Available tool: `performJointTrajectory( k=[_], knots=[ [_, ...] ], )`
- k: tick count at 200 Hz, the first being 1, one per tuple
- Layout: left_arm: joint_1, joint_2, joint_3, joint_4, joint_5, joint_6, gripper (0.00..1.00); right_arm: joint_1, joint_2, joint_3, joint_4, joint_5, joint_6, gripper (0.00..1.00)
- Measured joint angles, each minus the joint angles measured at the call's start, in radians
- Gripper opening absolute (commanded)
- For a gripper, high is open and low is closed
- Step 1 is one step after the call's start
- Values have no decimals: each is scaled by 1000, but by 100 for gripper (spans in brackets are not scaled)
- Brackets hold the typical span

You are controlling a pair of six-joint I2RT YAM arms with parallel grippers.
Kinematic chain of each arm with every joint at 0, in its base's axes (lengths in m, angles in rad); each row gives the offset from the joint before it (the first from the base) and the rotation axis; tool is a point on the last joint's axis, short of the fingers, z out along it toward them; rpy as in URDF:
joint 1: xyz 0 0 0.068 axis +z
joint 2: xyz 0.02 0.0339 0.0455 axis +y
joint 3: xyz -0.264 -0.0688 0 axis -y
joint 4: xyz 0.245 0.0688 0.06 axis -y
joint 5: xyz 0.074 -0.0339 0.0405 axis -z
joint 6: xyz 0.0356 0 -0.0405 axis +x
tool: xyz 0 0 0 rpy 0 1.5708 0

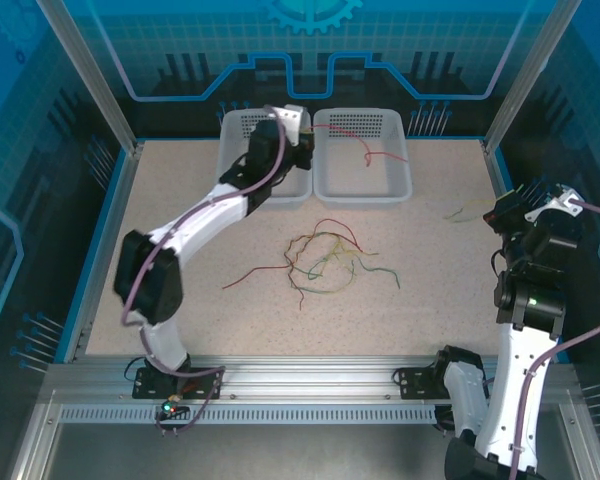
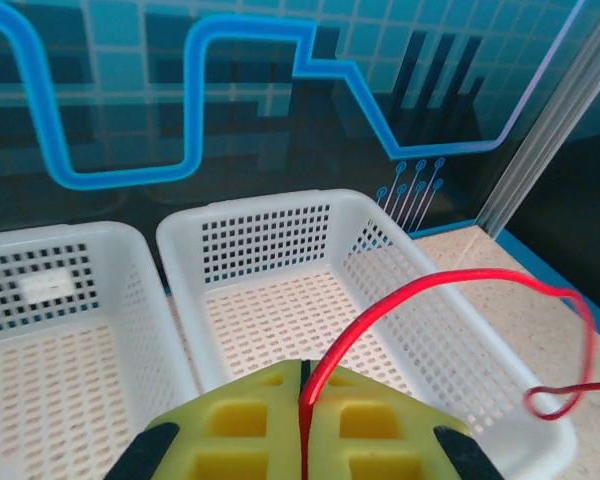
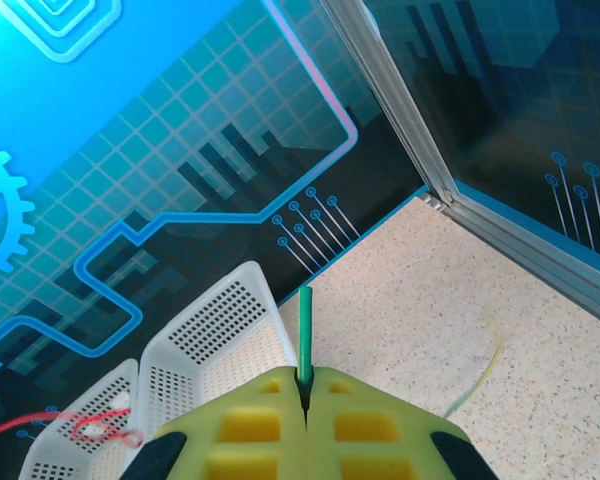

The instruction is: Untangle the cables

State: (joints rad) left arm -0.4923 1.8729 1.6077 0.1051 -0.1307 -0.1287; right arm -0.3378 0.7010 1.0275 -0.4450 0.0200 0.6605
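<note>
Ribbed yellow left fingers (image 2: pixel 250 420) pinch a thin, looping red cable (image 2: pixel 430 284)

We looked down on the whole table (image 1: pixel 180 240) from high above and behind the arm bases (image 1: pixel 175 375). From the left wrist we faced the back wall (image 2: pixel 130 60), close over the white baskets (image 2: pixel 270 240). From the right wrist we looked left and backward from the table's right side, sharing those baskets and that wall.
</note>
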Motion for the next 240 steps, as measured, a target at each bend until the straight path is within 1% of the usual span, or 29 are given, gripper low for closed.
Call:
performJointTrajectory(
  k=[25,52,70,85,100,107,110,112,119,129,145,169,190,204,220,240],
  knots=[
    [-18,209,241,-93,-42,0,0,10,-19,-16,14,-2,-14,0],
    [-37,440,542,-266,-127,-1,0,17,-40,-39,24,-6,-26,0],
    [-49,560,710,-364,-180,1,0,19,-53,-48,27,-13,-29,0],
    [-61,616,778,-412,-212,14,21,19,-56,-48,27,-14,-31,0],
    [-72,633,791,-433,-226,28,43,19,-61,-48,27,-21,-34,0],
    [-76,635,791,-442,-232,32,49,21,-64,-48,27,-24,-34,0],
    [-78,635,791,-444,-232,27,57,21,-66,-48,27,-25,-34,0],
    [-79,635,791,-445,-232,37,60,22,-66,-48,27,-26,-34,0],
    [-81,635,791,-444,-233,42,62,24,-70,-48,27,-29,-34,0],
    [-85,635,791,-437,-235,39,60,25,-77,-48,28,-36,-35,0],
    [-90,635,789,-437,-237,50,60,26,-82,-47,28,-55,-39,0],
    [-98,592,709,-432,-243,65,61,35,-73,-45,48,-121,-46,0],
    [-113,476,549,-428,-242,67,61,65,-54,-32,71,-180,-53,0],
    [-122,349,392,-398,-238,56,61,99,-42,-12,80,-208,-59,0],
    [-130,133,167,-334,-227,43,61,147,-22,25,88,-232,-64,0],
    [-132,-171,-119,-184,-212,9,61,220,8,71,120,-243,-71,0]
  ],
)
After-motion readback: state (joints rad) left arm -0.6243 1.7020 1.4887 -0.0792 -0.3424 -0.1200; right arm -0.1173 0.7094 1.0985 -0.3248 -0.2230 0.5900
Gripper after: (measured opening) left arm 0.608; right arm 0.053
